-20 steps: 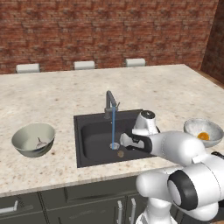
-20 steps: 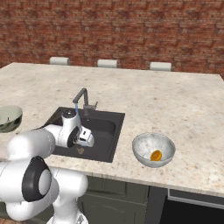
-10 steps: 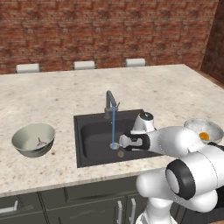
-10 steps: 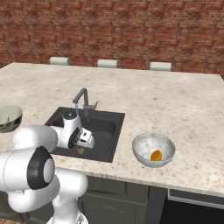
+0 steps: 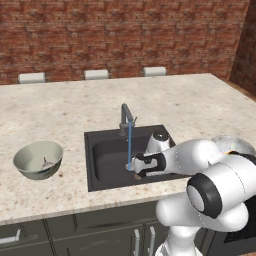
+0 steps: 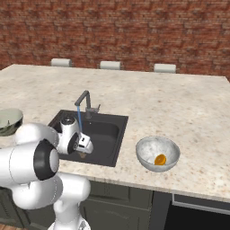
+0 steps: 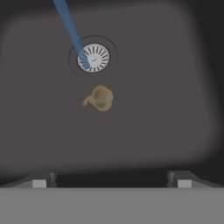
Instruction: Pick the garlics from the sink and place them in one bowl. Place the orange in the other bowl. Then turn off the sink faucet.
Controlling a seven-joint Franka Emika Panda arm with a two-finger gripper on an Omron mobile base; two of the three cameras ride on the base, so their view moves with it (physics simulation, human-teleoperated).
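A dull brown garlic (image 7: 99, 98) lies on the floor of the dark sink (image 5: 100, 145), just short of the metal drain ring (image 7: 93, 57). My gripper (image 7: 111, 179) hangs open over it inside the basin, fingertips (image 7: 41, 180) wide apart and empty; the gripper (image 5: 135, 167) is low beside the water stream (image 5: 130, 145). Water still runs from the sink faucet (image 5: 125, 117). The plain green-grey bowl (image 5: 37, 159) left of the sink holds a small pale garlic (image 5: 46, 162). The orange (image 6: 160, 159) rests in the mottled bowl (image 6: 157, 153) to the right.
The speckled stone counter (image 5: 60, 110) surrounds the sink, with a brick wall (image 5: 125, 35) behind it. My arm (image 5: 200, 155) reaches in from the right and covers part of the mottled bowl (image 5: 235, 145). Dark cabinet fronts (image 5: 75, 235) run below the counter edge.
The gripper has moved left and down in the basin, toward the water stream. It has stayed open. The bowls, orange and garlic have not moved.
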